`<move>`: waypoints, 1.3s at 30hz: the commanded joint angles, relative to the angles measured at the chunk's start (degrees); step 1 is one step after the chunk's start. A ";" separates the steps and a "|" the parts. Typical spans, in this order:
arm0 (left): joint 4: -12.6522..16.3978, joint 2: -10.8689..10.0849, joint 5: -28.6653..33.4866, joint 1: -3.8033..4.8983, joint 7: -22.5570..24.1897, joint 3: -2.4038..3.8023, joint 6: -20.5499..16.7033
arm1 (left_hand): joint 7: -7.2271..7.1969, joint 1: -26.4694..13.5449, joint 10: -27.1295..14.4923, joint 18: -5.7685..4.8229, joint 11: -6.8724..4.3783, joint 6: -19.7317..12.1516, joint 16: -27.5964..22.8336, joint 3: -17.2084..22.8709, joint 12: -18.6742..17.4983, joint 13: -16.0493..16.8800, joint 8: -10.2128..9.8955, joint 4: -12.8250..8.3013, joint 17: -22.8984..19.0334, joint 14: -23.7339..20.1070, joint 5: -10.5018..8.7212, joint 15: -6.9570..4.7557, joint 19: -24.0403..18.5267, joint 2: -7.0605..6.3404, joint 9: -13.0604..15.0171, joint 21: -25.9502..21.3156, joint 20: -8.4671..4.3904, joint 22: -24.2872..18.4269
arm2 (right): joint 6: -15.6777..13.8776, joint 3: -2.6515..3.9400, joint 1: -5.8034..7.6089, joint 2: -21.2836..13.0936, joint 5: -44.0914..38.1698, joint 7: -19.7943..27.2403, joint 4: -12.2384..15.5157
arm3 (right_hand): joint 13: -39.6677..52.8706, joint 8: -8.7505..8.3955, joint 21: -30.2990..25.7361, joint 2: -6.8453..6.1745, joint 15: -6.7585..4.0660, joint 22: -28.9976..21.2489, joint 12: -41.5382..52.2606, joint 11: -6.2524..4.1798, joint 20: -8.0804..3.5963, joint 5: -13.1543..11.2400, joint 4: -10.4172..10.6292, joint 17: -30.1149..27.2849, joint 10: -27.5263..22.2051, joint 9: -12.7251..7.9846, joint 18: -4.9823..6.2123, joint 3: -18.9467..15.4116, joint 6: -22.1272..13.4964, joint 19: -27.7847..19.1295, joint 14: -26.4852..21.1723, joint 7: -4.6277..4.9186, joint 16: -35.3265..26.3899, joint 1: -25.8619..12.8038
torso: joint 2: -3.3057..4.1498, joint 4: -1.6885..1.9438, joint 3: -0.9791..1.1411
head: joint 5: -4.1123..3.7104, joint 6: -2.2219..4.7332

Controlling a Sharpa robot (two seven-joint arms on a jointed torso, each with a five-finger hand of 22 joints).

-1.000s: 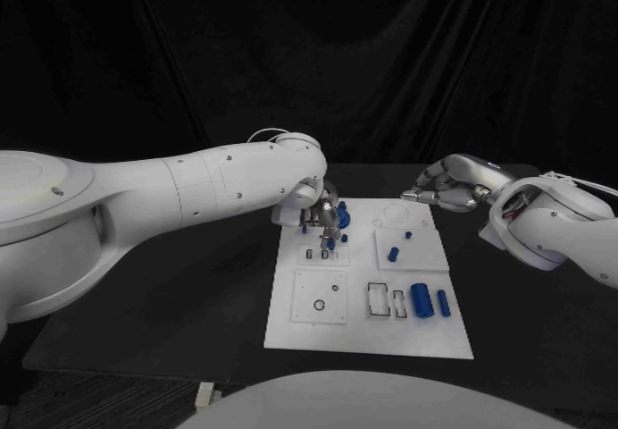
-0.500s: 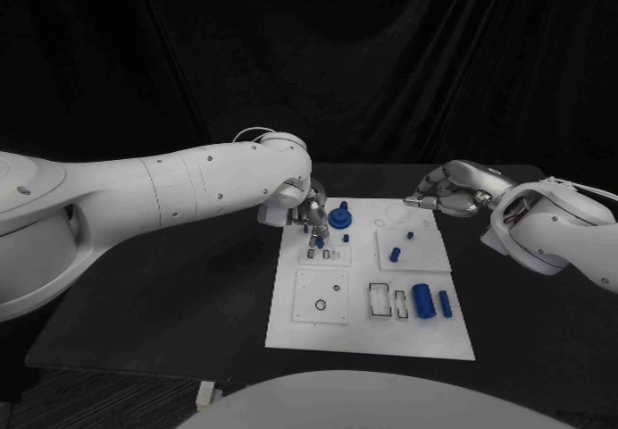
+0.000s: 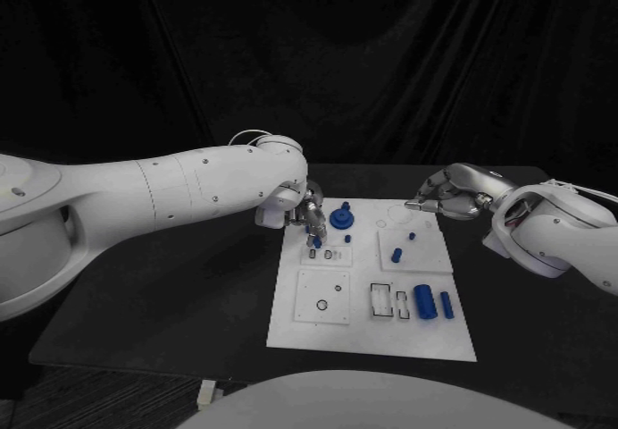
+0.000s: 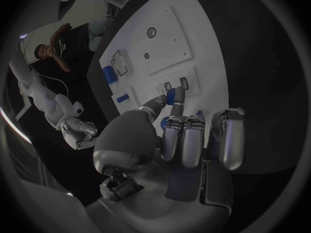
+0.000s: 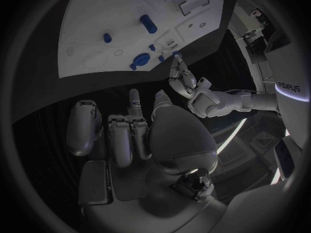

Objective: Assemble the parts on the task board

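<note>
The white task board [image 3: 373, 332] lies in the middle of the black table. My left hand [image 3: 304, 213] hovers over the board's far left corner and pinches a small blue piece [image 4: 171, 96] between thumb and fingertip, just above two small slots [image 3: 326, 255]. A blue round knob [image 3: 341, 217] stands on the board right beside that hand. My right hand [image 3: 446, 193] hangs past the board's far right corner, fingers curled in, holding nothing. The right wrist view shows the board [image 5: 110, 10], the knob [image 5: 140, 60] and my left hand [image 5: 183, 77].
Two blue cylinders [image 3: 422, 302] [image 3: 446, 305] lie near empty rectangular slots [image 3: 379, 300] at the board's front right. Two small blue pegs [image 3: 396, 255] [image 3: 411, 236] stand on the square plate to the right. A square plate with a black ring [image 3: 321, 306] sits front left.
My left hand has drawn slightly left and back from the blue knob, which now shows fully, keeping the small blue piece at its fingertips. The right hand has hardly moved.
</note>
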 commanded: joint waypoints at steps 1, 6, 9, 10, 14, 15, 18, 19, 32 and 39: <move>0.20 0.05 -0.05 -0.26 0.38 0.05 -2.30 | -0.10 -0.13 5.89 0.90 -0.48 -0.40 0.15 9.44 0.21 14.94 0.40 -9.04 15.07 6.06 0.22 -0.49 -0.30 0.38 0.27 -0.22 0.00 7.58 | 0.81 0.04 -0.16 0.09 -0.11 -1.20 -0.07 | 15.09 -0.23 -0.26 -0.02 0.27 9.80 0.20 0.13 -0.02 0.33 -0.12 15.10 5.97 0.05 0.81 -0.34 0.18 -0.33 5.90 0.25 0.17 0.58 | 0.06 0.11 -0.04 | 0.10 -0.01; -0.02 0.31 -0.05 -0.80 0.39 0.05 -3.19 | -0.19 -0.43 5.89 0.91 -0.52 -0.48 0.15 9.54 0.21 14.94 0.80 -8.85 15.07 6.06 0.14 -0.53 -0.31 0.41 0.79 -0.33 -0.03 7.54 | 0.90 0.04 -0.20 0.14 -0.11 -1.20 0.03 | 15.09 -0.27 -0.38 0.01 0.26 9.77 0.20 0.11 -0.04 0.40 -0.12 15.10 5.97 0.05 0.83 -0.37 0.16 -0.39 5.90 0.24 0.17 0.75 | 0.18 0.05 -0.08 | 0.20 -0.01; -0.13 0.43 -0.05 -1.15 0.38 0.05 -3.36 | -0.25 -0.68 5.89 0.94 -0.52 -0.60 0.15 9.59 0.21 14.94 1.02 -8.67 15.07 6.06 0.01 -0.54 -0.38 0.44 1.11 -0.47 -0.05 7.45 | 0.95 0.04 -0.21 0.14 -0.11 -1.19 0.07 | 15.09 -0.29 -0.46 0.03 0.25 9.74 0.20 0.10 -0.04 0.46 -0.12 15.10 5.97 0.05 0.85 -0.38 0.16 -0.43 5.90 0.24 0.17 0.83 | 0.18 0.01 -0.08 | 0.22 -0.01; -0.15 0.46 -0.05 -1.24 0.37 0.05 -3.40 | -0.25 -0.70 5.89 0.94 -0.52 -0.61 0.15 9.59 0.21 14.94 1.03 -8.66 15.07 6.06 0.00 -0.54 -0.38 0.44 1.13 -0.47 -0.05 7.45 | 0.96 0.04 -0.21 0.14 -0.11 -1.19 0.08 | 15.09 -0.29 -0.46 0.03 0.25 9.74 0.20 0.10 -0.04 0.46 -0.12 15.10 5.97 0.05 0.85 -0.38 0.16 -0.43 5.90 0.24 0.17 0.83 | 0.19 0.01 -0.08 | 0.20 -0.01; -0.05 0.47 -0.05 -1.53 0.38 0.05 -3.63 | -0.21 -0.95 5.89 1.14 -0.64 -0.98 0.15 9.74 0.21 14.94 1.23 -8.45 15.07 6.06 -0.21 -0.59 -0.96 0.51 1.56 -1.14 -0.09 6.87 | 1.02 0.04 -0.23 0.14 -0.11 -1.18 0.05 | 15.09 -0.31 -0.57 0.06 0.24 9.71 0.20 0.10 -0.05 0.53 -0.12 15.10 5.97 0.06 0.87 -0.39 0.17 -0.48 5.90 0.23 0.17 0.96 | 0.15 0.00 -0.08 | 0.15 -0.01; 0.00 0.46 -0.05 -1.57 0.39 0.05 -3.74 | -0.22 -0.98 5.89 1.15 -0.65 -1.02 0.15 9.76 0.21 14.94 1.26 -8.43 15.07 6.06 -0.24 -0.61 -1.00 0.51 1.62 -1.19 -0.10 6.83 | 1.02 0.04 -0.24 0.15 -0.11 -1.17 0.04 | 15.09 -0.31 -0.57 0.06 0.24 9.71 0.20 0.10 -0.05 0.53 -0.12 15.10 5.97 0.06 0.87 -0.39 0.17 -0.48 5.90 0.23 0.17 0.96 | 0.13 0.00 -0.07 | 0.16 -0.01; 0.02 0.53 -0.05 -1.69 0.44 0.05 -4.16 | -0.23 -1.25 5.89 1.20 -0.68 -1.32 0.15 9.84 0.21 14.94 1.46 -8.22 15.07 6.06 -0.38 -0.65 -1.14 0.48 2.01 -1.44 -0.14 6.67 | 1.03 0.04 -0.29 0.22 -0.11 -1.14 0.01 | 15.09 -0.32 -0.69 0.08 0.23 9.68 0.20 0.10 -0.06 0.59 -0.14 15.10 5.97 0.06 0.89 -0.40 0.18 -0.54 5.90 0.22 0.17 1.08 | 0.12 -0.04 -0.10 | 0.31 -0.01; -0.01 0.56 -0.05 -1.71 0.44 0.05 -4.23 | -0.24 -1.38 5.89 1.22 -0.70 -1.50 0.15 9.86 0.21 14.94 1.54 -8.10 15.07 6.06 -0.56 -0.67 -1.21 0.48 2.20 -1.57 -0.17 6.59 | 1.03 0.04 -0.30 0.24 -0.11 -1.13 0.01 | 15.09 -0.32 -0.69 0.08 0.23 9.68 0.20 0.10 -0.06 0.59 -0.14 15.10 5.97 0.06 0.89 -0.40 0.18 -0.54 5.90 0.22 0.17 1.08 | 0.12 -0.05 -0.10 | 0.38 -0.01; -0.21 0.82 -0.05 -2.33 0.58 0.05 -5.10 | -0.34 -2.12 5.89 1.50 -0.86 -2.80 0.15 10.07 0.21 14.94 2.18 -6.93 15.07 6.06 -1.77 -0.81 -1.98 0.50 3.78 -2.95 -0.32 5.73 | 1.09 0.04 -0.38 0.32 -0.11 -1.12 0.02 | 15.09 -0.34 -0.76 0.12 0.23 9.66 0.20 0.10 -0.07 0.69 -0.15 15.10 5.97 0.07 0.90 -0.40 0.20 -0.56 5.90 0.21 0.17 1.31 | 0.17 0.04 -0.11 | 0.35 -0.01; -0.47 1.22 -0.05 -2.53 0.58 0.04 -5.07 | -0.36 -2.24 5.89 1.54 -0.87 -2.85 0.15 10.05 0.21 14.94 2.23 -6.76 15.07 6.06 -1.86 -0.82 -2.08 0.49 3.89 -3.11 -0.33 5.63 | 1.20 0.04 -0.38 0.32 -0.11 -1.20 0.07 | 15.09 -0.34 -0.76 0.12 0.23 9.66 0.20 0.10 -0.07 0.69 -0.15 15.10 5.97 0.07 0.90 -0.40 0.20 -0.56 5.90 0.21 0.17 1.31 | 0.17 0.00 -0.11 | 0.49 -0.01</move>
